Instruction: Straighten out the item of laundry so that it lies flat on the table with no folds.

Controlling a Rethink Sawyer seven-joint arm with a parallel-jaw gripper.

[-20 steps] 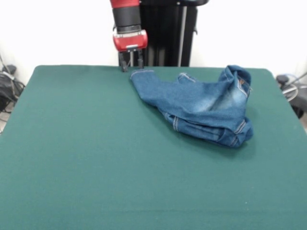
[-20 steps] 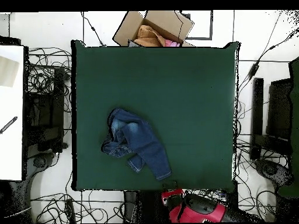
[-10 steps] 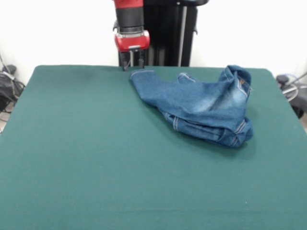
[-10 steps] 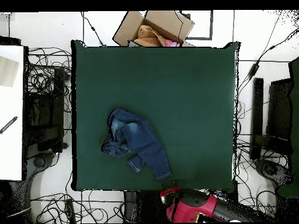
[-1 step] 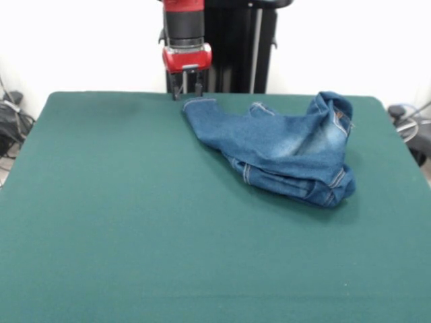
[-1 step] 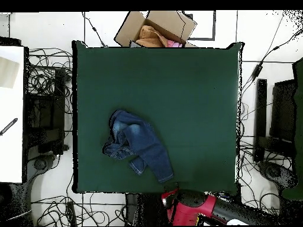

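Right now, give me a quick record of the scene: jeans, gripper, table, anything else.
jeans: crumpled, one leg stretched toward the far table edge, the rest bunched and folded over
gripper: open, empty, at the far table edge beside the leg's hem
table: green cloth, holds only the jeans
box: open cardboard, beyond the table in the overhead view
task state: not flat yet

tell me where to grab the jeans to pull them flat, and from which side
Probably the leg cuff, the end nearest the gripper. It lies flat and single at the table edge, so come straight down on it. The opposite end of the jeans is bunched and folded, a poorer hold.
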